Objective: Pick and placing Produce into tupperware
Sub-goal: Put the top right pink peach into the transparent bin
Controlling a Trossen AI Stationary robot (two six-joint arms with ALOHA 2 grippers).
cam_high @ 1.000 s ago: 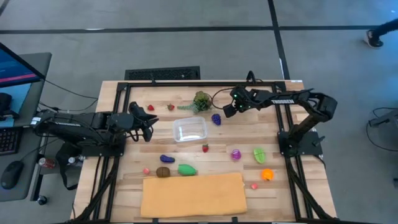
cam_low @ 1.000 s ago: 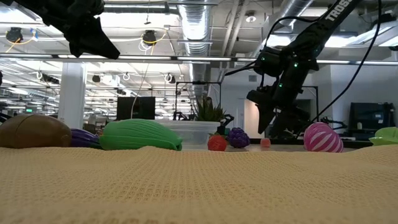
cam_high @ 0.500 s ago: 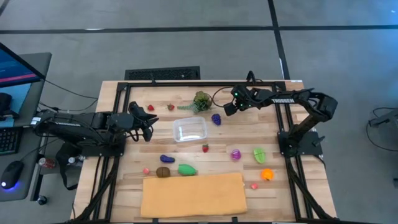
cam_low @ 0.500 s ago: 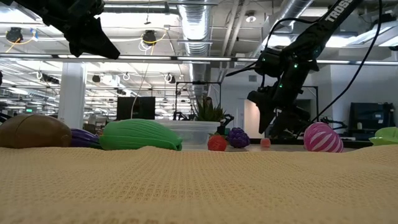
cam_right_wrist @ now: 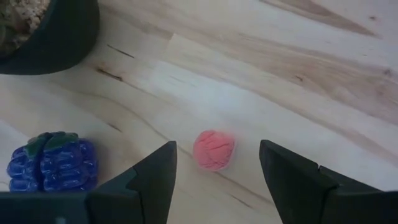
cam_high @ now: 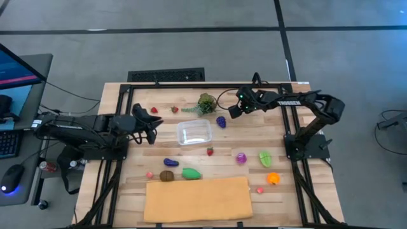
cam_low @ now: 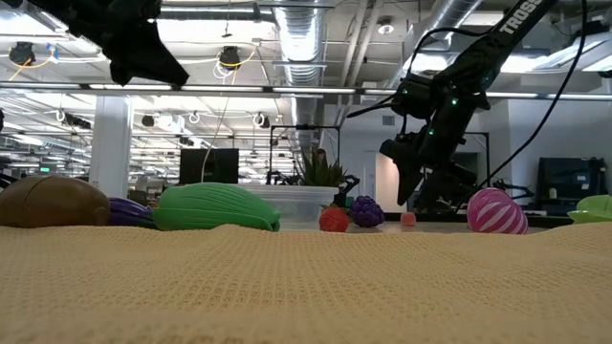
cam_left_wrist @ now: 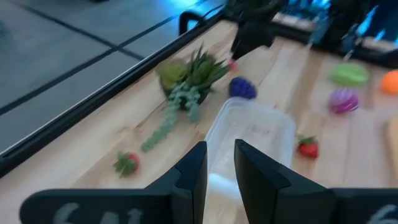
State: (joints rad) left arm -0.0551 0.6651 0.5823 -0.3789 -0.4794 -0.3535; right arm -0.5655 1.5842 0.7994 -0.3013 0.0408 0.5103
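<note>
The clear tupperware [cam_high: 194, 132] stands open on the table's middle. Produce lies around it: purple grapes [cam_high: 220, 121], a strawberry [cam_high: 209, 151], a striped pink piece [cam_high: 241, 158], green pieces [cam_high: 265, 158] [cam_high: 191, 173], a brown piece [cam_high: 166, 176] and an orange one [cam_high: 273, 179]. My right gripper [cam_right_wrist: 217, 148] is open and hovers above a small pink piece [cam_right_wrist: 214, 150], one finger on either side, not touching it; the grapes [cam_right_wrist: 53, 162] lie beside it. My left gripper [cam_high: 151, 132] is starting to move, left of the tupperware [cam_left_wrist: 249, 134], held above the table, fingers slightly open.
A bushy green leafy bunch [cam_high: 205, 104] lies at the far edge, just beyond the tupperware. Two strawberries [cam_high: 154, 110] [cam_high: 175, 109] lie far left. A big tan sheet [cam_high: 197, 198] covers the near edge. A black frame rail [cam_high: 210, 84] borders the table.
</note>
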